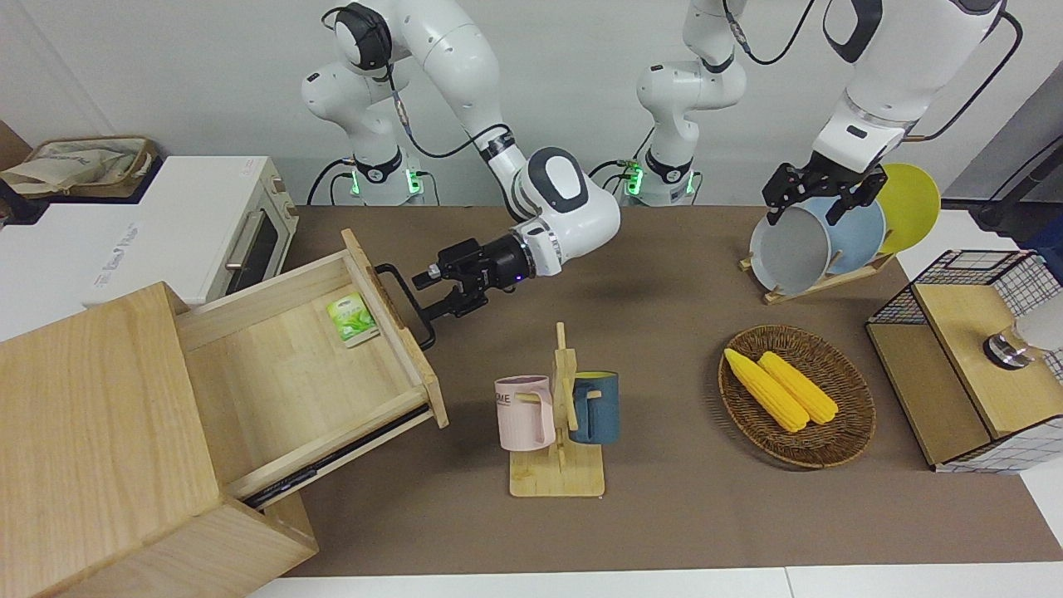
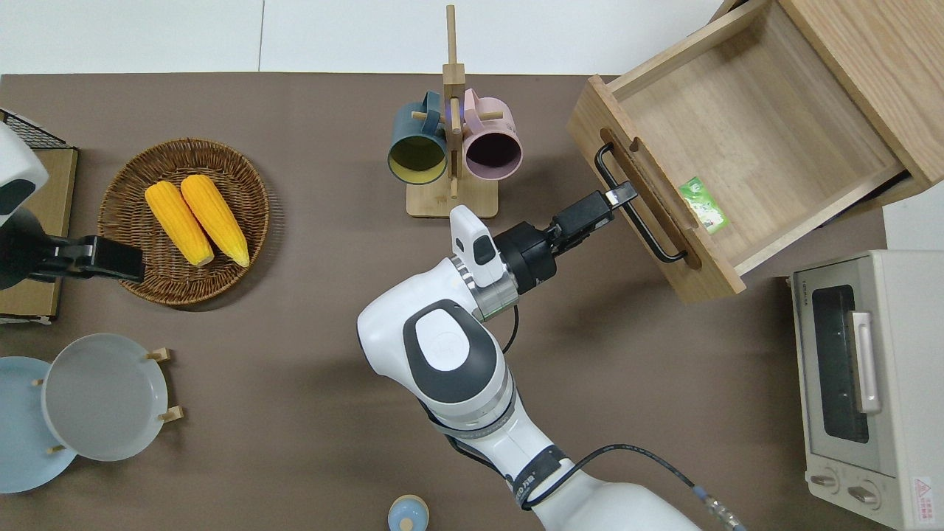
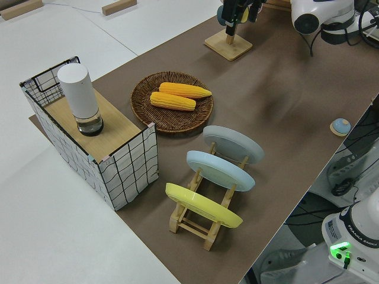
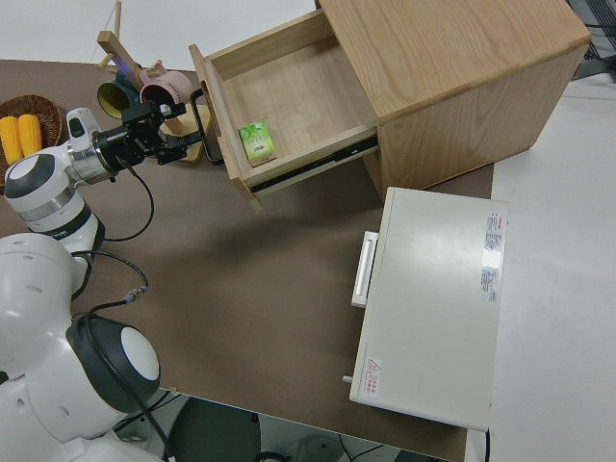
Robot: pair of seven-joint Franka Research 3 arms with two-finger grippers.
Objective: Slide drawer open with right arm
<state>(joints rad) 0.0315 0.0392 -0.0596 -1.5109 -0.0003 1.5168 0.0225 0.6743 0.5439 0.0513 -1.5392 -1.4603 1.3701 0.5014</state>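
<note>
The drawer (image 1: pixel 282 365) of the light-wood cabinet (image 1: pixel 91 432) stands pulled far out over the table. A green packet (image 1: pixel 352 319) lies inside it against the front panel. The black bar handle (image 1: pixel 404 301) runs along the drawer front. My right gripper (image 1: pixel 430 297) is level with the handle, reaching in from the middle of the table. It is open, with its fingertips (image 2: pixel 622 193) at the bar, one on each side. In the right side view the right gripper (image 4: pixel 183 133) straddles the handle (image 4: pixel 202 125) in the same way. My left gripper (image 1: pixel 810 208) is parked and open.
A mug rack (image 1: pixel 558 415) with a pink and a blue mug stands close to the drawer front, farther from the robots than the right gripper. A white toaster oven (image 1: pixel 208 224) sits beside the cabinet. A basket of corn (image 1: pixel 797 394), a plate rack (image 1: pixel 818 282) and a mesh cabinet (image 1: pixel 963 365) fill the left arm's end.
</note>
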